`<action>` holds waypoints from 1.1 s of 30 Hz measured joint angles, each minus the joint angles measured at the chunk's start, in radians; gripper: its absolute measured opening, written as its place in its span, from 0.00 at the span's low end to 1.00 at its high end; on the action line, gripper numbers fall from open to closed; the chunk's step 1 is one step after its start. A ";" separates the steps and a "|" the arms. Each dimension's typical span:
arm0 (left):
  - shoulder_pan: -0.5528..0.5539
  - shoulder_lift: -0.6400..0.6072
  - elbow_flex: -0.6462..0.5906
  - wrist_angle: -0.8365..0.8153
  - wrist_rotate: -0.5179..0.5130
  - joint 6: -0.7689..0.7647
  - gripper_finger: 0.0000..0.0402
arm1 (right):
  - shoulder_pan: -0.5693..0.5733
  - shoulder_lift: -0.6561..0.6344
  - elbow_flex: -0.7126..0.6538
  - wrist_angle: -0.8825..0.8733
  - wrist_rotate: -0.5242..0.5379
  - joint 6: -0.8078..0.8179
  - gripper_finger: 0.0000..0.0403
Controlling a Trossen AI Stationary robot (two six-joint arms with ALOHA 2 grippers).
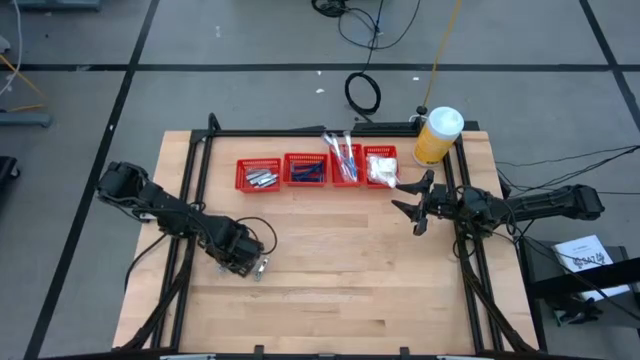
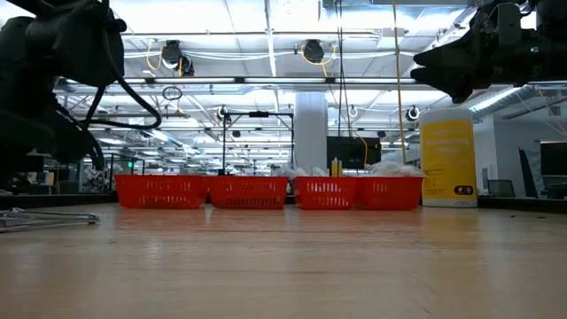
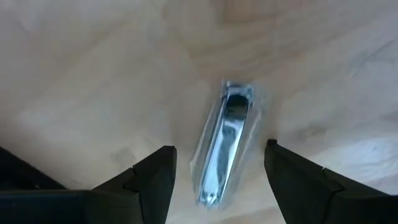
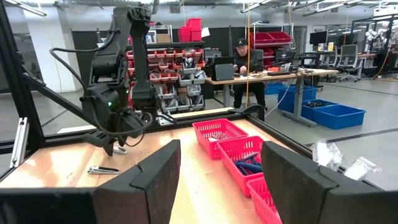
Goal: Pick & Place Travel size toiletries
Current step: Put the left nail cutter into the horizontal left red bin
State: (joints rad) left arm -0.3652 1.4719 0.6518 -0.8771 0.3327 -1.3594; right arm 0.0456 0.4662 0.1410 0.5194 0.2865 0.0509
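The left gripper (image 3: 217,180) hangs just above the table (image 3: 93,74), its 2 fingers (image 3: 152,180) spread wide and holding nothing. Between them lies a clear-wrapped nail clipper (image 3: 224,146), flat on the wood. It looks light, stiff and thin, with slippery film, so pinching across its narrow sides mid-length seems best. Well beyond, the 4 red baskets (image 1: 315,171) line up. The right gripper (image 1: 417,207) waits spread and empty near them.

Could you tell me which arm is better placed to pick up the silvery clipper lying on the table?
Left. Its gripper hangs over the clear-wrapped silvery metal clipper, open fingers either side. The right gripper hovers near the red baskets.
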 joint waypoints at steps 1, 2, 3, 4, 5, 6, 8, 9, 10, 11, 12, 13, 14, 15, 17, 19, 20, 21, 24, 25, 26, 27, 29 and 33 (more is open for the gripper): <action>-0.004 0.000 0.000 0.000 0.011 -0.001 0.60 | 0.000 0.000 0.000 0.000 0.000 0.000 0.53; -0.009 0.001 0.000 -0.002 0.023 -0.004 0.60 | 0.000 0.000 0.000 0.000 0.000 0.000 0.53; -0.015 0.001 0.000 -0.008 0.040 -0.007 0.60 | 0.000 0.000 0.000 0.000 0.000 0.000 0.53; -0.022 0.001 -0.001 -0.018 0.054 -0.011 0.60 | 0.000 0.000 0.000 0.000 0.000 0.000 0.53; -0.028 0.001 -0.002 -0.024 0.064 -0.014 0.60 | 0.000 0.000 0.000 0.000 0.000 -0.002 0.53; -0.034 0.001 -0.002 -0.027 0.068 -0.015 0.60 | 0.000 0.000 0.000 0.000 0.000 -0.003 0.53; -0.043 0.001 -0.002 -0.021 0.068 -0.023 0.59 | 0.000 0.000 0.000 0.000 0.000 -0.007 0.53; -0.046 0.001 -0.002 -0.020 0.067 -0.026 0.57 | 0.000 0.000 0.000 0.000 0.000 -0.008 0.53; -0.049 0.001 -0.002 -0.018 0.067 -0.029 0.55 | 0.000 0.000 0.000 0.000 0.000 -0.009 0.53; -0.050 0.000 -0.002 -0.015 0.066 -0.030 0.52 | 0.000 0.000 0.000 0.000 0.000 -0.010 0.53; -0.050 0.000 -0.003 -0.008 0.066 -0.030 0.49 | 0.000 0.000 0.000 0.000 0.000 -0.010 0.53; -0.050 0.000 -0.006 0.001 0.065 -0.029 0.46 | 0.000 0.000 0.000 0.000 0.000 -0.010 0.53; -0.050 0.000 -0.007 0.009 0.059 -0.026 0.42 | 0.000 0.000 0.000 0.000 0.000 -0.010 0.53; -0.050 0.000 -0.008 0.015 0.052 -0.021 0.38 | 0.000 0.000 0.000 0.000 0.000 -0.010 0.53; -0.050 -0.001 -0.008 0.015 0.027 -0.011 0.30 | 0.000 0.000 0.000 0.000 0.000 -0.010 0.53; -0.050 -0.002 -0.007 0.019 -0.005 -0.004 0.22 | 0.000 0.000 0.000 0.000 0.000 -0.010 0.53; -0.050 -0.003 -0.006 0.019 -0.027 -0.004 0.19 | 0.000 0.000 0.000 0.000 0.000 -0.010 0.53; -0.050 -0.003 -0.005 0.019 -0.055 -0.003 0.16 | 0.000 0.000 0.000 0.000 0.000 -0.010 0.53; -0.038 -0.005 -0.004 0.024 -0.146 0.053 0.08 | 0.000 0.000 0.000 0.000 0.000 -0.010 0.53; -0.032 -0.005 -0.004 0.029 -0.172 0.084 0.07 | 0.000 0.000 0.000 0.000 0.000 -0.010 0.53; -0.026 -0.005 -0.005 0.039 -0.201 0.116 0.07 | 0.000 0.000 0.000 0.000 0.000 -0.010 0.53; -0.019 -0.006 -0.005 0.061 -0.239 0.147 0.07 | 0.000 0.000 0.000 0.000 0.000 -0.010 0.53; -0.001 -0.007 -0.004 0.134 -0.331 0.207 0.07 | 0.000 0.000 0.000 0.000 0.000 -0.010 0.53; 0.021 -0.004 -0.007 0.285 -0.506 0.361 0.12 | 0.000 0.000 0.000 0.000 0.000 -0.010 0.53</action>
State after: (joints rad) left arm -0.3440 1.4676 0.6447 -0.5925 -0.1736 -0.9983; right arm 0.0456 0.4660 0.1410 0.5190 0.2865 0.0412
